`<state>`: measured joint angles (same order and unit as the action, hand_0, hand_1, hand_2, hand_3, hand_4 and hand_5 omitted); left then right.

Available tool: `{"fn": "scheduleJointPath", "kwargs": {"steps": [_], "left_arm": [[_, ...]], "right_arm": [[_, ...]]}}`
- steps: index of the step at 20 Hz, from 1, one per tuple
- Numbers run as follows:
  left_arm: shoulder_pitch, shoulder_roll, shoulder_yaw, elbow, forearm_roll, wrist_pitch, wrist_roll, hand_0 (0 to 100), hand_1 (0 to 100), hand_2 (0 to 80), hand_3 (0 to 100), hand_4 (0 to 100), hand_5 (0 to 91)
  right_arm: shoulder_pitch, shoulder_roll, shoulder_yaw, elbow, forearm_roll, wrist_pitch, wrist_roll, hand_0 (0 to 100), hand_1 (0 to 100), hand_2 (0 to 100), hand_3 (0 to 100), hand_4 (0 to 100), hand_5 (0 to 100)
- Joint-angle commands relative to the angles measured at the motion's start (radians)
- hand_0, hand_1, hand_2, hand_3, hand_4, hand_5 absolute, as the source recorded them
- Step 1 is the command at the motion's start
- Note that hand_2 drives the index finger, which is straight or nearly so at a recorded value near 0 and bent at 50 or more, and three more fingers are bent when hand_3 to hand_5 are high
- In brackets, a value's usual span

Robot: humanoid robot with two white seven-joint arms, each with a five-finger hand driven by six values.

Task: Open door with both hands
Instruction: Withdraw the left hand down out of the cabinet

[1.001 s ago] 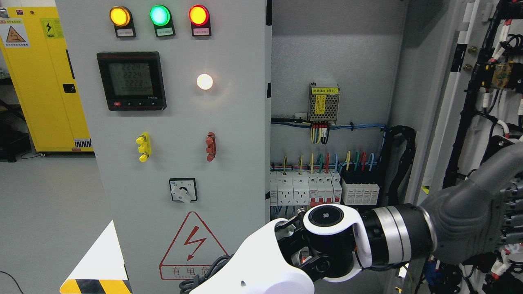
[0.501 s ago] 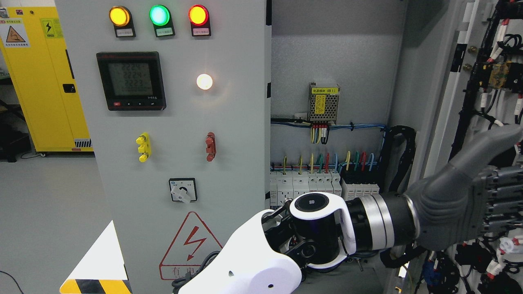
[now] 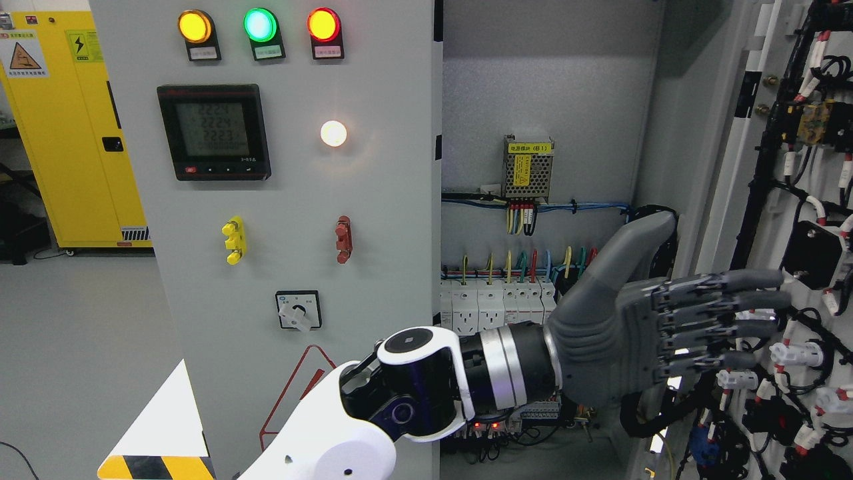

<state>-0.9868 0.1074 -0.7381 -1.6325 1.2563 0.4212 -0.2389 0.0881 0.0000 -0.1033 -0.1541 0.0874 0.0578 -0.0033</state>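
The grey electrical cabinet has two doors. Its left door (image 3: 293, 200) is closed and carries three lamps, a meter and a rotary switch (image 3: 298, 311). The right door (image 3: 800, 167) is swung wide open at the picture's right, showing its wired inner face. My left arm rises from the bottom edge, left of the middle. My left hand (image 3: 706, 293) hovers in front of the open cabinet interior (image 3: 533, 100), fingers stretched toward the right door and thumb up, holding nothing. The fingertips lie over the door's wiring; I cannot tell whether they touch it.
Inside the cabinet sit a row of breakers and sockets (image 3: 506, 307) and a small power supply (image 3: 528, 168) with coloured wires. A yellow storage cabinet (image 3: 73, 133) stands at the far left on the grey floor. A striped hazard marking (image 3: 156, 467) shows at the lower left.
My left hand has drawn back leftward from the picture's right edge, so all of it now shows. The wrist and forearm shifted left. The right door stays open.
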Motion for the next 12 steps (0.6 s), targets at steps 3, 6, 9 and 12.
{"fn": "scheduleJointPath", "kwargs": {"steps": [3,6,9,12], "left_arm": [[0.345,0.207,0.029,-0.145,-0.266,-0.061,0.019,0,0,0.0,0,0,0.0],[0.494,0.204,0.028,-0.145,-0.381,-0.1,0.032,0,0,0.0,0,0,0.0],[0.629,0.207,0.031,-0.139,-0.497,-0.159,0.03,0,0,0.0,0,0,0.0],[0.776,0.209,0.046,-0.129,-0.515,-0.211,0.03,0,0,0.0,0,0,0.0]], "right_arm": [[-0.001,0.003,0.002,-0.001,0.002,-0.001,0.0,21,14,0,0,0,0],[-0.001,0.003,0.004,-0.001,0.002,-0.001,0.0,21,14,0,0,0,0],[-0.001,0.003,0.007,-0.001,0.002,-0.003,0.0,21,14,0,0,0,0],[-0.001,0.003,0.005,0.001,0.002,-0.001,0.0,21,14,0,0,0,0]]}}
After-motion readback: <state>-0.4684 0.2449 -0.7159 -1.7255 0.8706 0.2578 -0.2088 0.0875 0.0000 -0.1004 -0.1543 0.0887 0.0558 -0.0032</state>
